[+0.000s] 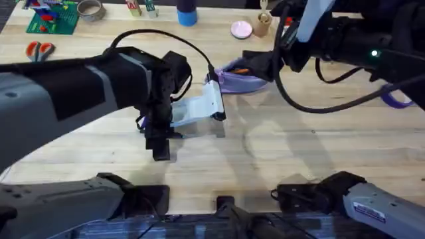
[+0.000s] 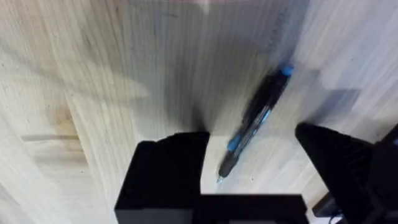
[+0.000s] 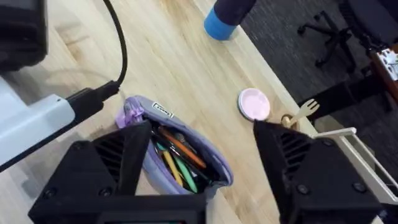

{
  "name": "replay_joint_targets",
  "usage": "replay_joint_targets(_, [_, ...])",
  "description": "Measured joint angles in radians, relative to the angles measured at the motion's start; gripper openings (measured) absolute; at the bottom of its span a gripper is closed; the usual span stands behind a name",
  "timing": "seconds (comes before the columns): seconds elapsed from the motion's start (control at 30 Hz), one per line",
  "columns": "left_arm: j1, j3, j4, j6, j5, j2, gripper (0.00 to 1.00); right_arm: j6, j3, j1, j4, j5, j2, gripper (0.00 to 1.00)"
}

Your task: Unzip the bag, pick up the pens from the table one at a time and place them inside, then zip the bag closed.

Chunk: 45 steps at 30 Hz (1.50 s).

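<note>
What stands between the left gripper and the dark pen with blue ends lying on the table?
Nothing visible: the left gripper hangs open over the slim dark pen with blue ends, a finger on either side, on bare light wooden table.

Lighting's bright and even from above on my feed; soft shadows fall on the worktop [image 1: 279,153] under both arms. Left arm rises close under the overhead camera, large and blurred. Left wrist view is soft: pen [image 2: 255,121] and fingers [image 2: 165,171] smeared, dark shadow beside them.
</note>
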State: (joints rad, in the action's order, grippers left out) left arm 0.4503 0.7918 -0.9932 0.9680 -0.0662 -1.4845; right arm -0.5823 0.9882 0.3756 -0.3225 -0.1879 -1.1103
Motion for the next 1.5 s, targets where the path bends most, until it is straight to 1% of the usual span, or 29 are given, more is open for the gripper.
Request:
replay_joint_targets(0.1, [0.000,0.000,0.001,0.000,-0.002,0.000,0.991,0.000,0.000,0.000,0.000,0.000,0.000,0.996])
replay_joint_targets(0.13, [0.000,0.000,0.003,0.000,-0.003,0.000,0.959,0.000,0.000,0.000,0.000,0.000,0.000,0.996])
replay_joint_targets(0.17, [0.000,0.000,0.008,0.001,-0.003,0.000,0.886,0.000,0.000,0.000,0.000,0.000,0.000,0.996])
replay_joint_targets(0.23, [0.000,0.000,0.010,0.003,-0.004,0.000,0.833,0.000,0.000,0.000,0.000,0.000,0.000,0.996])
replay_joint_targets(0.27, [0.000,0.000,0.012,0.004,-0.005,0.000,0.756,0.000,0.000,0.000,0.000,0.000,0.000,0.996])
replay_joint_targets(0.3, [0.000,0.001,0.019,0.006,-0.010,0.000,0.640,0.000,0.000,0.000,0.000,0.000,0.000,0.995])
replay_joint_targets(0.33, [0.000,0.003,0.028,0.012,-0.021,0.001,0.500,0.000,0.000,0.000,0.000,0.000,0.000,0.995])
replay_joint_targets(0.43, [0.000,0.005,0.056,0.020,-0.063,0.001,0.147,0.000,0.000,0.000,0.000,0.000,0.000,0.996])
replay_joint_targets(0.47, [0.000,0.005,0.061,0.022,-0.066,0.001,0.089,0.000,0.000,0.000,0.000,0.000,0.000,0.996])
replay_joint_targets(0.5, [0.001,0.005,0.062,0.022,-0.068,0.002,0.062,0.000,0.000,0.000,0.000,0.000,0.000,0.996])
replay_joint_targets(1.13, [0.004,0.007,0.063,0.023,-0.069,0.002,0.050,0.000,0.000,0.000,0.000,0.000,0.000,0.996])
replay_joint_targets(1.27, [0.000,0.033,0.036,0.024,-0.066,-0.014,0.047,0.000,0.000,0.000,0.000,0.001,0.000,0.996])
replay_joint_targets(1.37, [-0.004,0.062,0.010,0.026,-0.061,-0.041,0.045,0.004,0.000,0.000,0.000,0.023,0.000,0.996])
replay_joint_targets(1.5, [-0.008,0.089,-0.009,0.026,-0.054,-0.066,0.042,0.052,0.000,-0.014,0.000,0.046,0.000,0.996])
